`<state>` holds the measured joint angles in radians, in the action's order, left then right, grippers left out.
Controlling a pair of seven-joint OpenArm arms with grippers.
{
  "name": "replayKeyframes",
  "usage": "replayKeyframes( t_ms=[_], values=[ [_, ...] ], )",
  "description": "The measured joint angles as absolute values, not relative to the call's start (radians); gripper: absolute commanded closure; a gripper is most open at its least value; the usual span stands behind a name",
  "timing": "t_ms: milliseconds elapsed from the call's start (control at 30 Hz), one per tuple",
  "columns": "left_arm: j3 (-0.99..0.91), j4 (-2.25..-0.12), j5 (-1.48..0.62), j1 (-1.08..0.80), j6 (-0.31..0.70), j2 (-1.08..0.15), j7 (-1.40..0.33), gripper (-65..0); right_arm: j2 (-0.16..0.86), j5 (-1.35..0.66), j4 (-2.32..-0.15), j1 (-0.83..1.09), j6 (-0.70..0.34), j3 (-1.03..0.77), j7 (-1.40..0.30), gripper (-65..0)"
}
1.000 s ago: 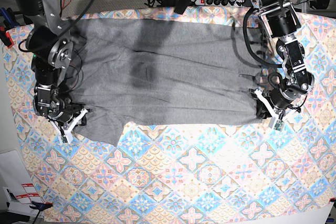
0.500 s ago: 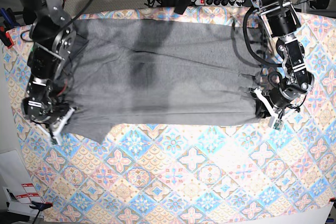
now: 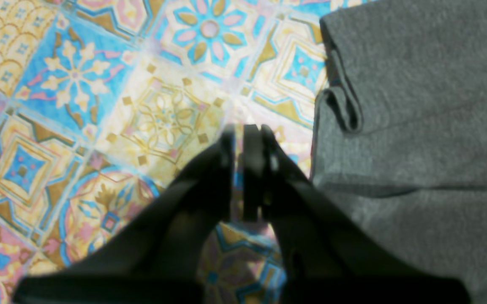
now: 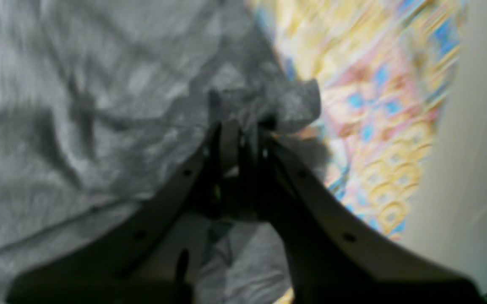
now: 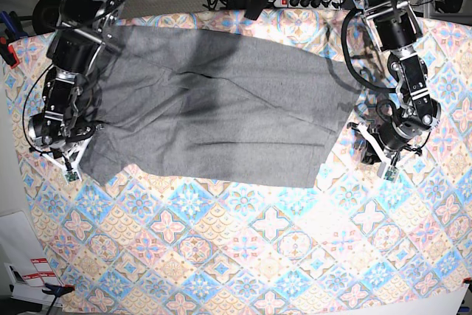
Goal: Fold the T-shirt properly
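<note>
T-shirt [image 5: 214, 108] now dragged toward base view's left; its right edge no longer reaches left gripper [image 5: 385, 158], which sits apart on tablecloth [image 5: 280, 248], jaws pressed together, holding nothing. Right gripper [image 5: 65, 158] shifted further left, clamped on bunched grey fabric at shirt's lower-left corner. Shirt lies flat on tablecloth, long axis left-right across base view, slightly skewed, far edge near top. One shirt, one tablecloth, two grippers.

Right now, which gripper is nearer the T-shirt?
Right. The right gripper is pinching the T-shirt at its edge; the left gripper hovers over the tablecloth just beside the shirt's other end, jaws shut on nothing.
</note>
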<state>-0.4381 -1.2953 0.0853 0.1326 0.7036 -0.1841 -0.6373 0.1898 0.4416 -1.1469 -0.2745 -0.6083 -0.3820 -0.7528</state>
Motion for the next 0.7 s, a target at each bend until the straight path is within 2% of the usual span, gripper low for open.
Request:
replayKeyframes(
  t_ms=[100, 267, 367, 533, 700],
  values=[
    [-0.445, -1.295, 0.105, 0.188, 0.702, -0.158, -0.65, -5.5, 0.186, 0.434, -1.153, -0.295, -0.609, -0.379, -0.743, -1.3],
    [-0.438, -1.295, 0.084, 0.377, 0.703, -0.087, -0.722, -25.4, 0.185, 0.438, -1.158, -0.29, -0.609, -0.38, -0.747, -1.4],
    [-0.439, -1.222, 0.088, 0.457, 0.704, -0.078, -0.761, -31.8, 0.18, 0.437, -1.158, -0.287, -0.609, -0.382, -0.748, -1.4],
    [-0.443, -0.889, 0.098, 0.58, 0.689, -0.084, -0.768, -30.7, 0.176, 0.437, -1.158, -0.294, -0.608, -0.379, -0.744, -1.4],
    [-0.441, -0.589, 0.09, 0.626, 0.688, -0.099, -0.625, -30.8, 0.178, 0.439, -1.158, -0.287, -0.608, -0.38, -0.745, -1.4]
  ],
)
